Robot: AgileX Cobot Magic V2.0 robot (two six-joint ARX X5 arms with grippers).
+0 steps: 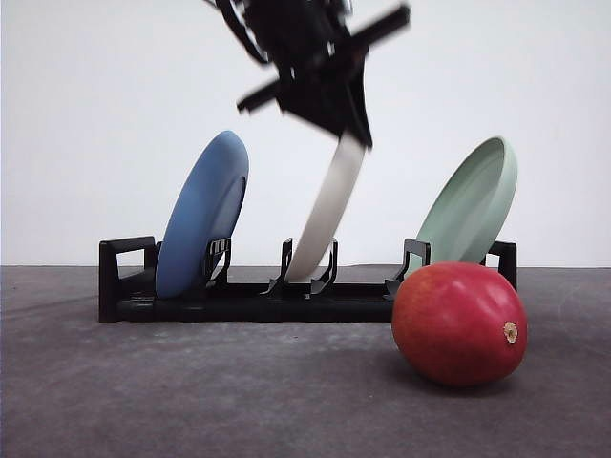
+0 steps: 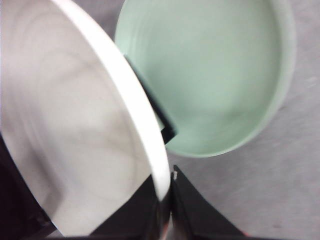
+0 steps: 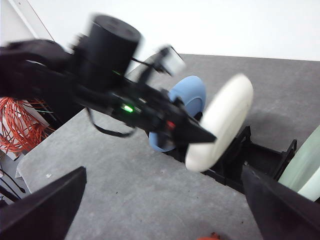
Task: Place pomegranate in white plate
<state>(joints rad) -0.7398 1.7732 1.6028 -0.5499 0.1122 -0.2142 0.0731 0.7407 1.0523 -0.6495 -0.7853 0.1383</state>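
Note:
The pomegranate (image 1: pixel 458 324), red with a tan stem nub, lies on the grey table in front of the rack's right end. The white plate (image 1: pixel 329 215) leans on edge in the middle slot of the black rack (image 1: pixel 239 305). My left gripper (image 1: pixel 351 129) comes down from above and is shut on the plate's upper rim. In the left wrist view the white plate (image 2: pixel 75 125) has its rim pinched between the fingers of the left gripper (image 2: pixel 167 200). My right gripper (image 3: pixel 164 175) is open and empty, hovering off to the side and looking at the white plate (image 3: pixel 220 122) and the left gripper (image 3: pixel 200 135).
A blue plate (image 1: pixel 202 215) stands in the rack's left slot and a pale green plate (image 1: pixel 473 205) in the right slot, just behind the pomegranate. Orange cables (image 3: pixel 20 125) hang past the table's edge. Bare grey table lies in front of the rack.

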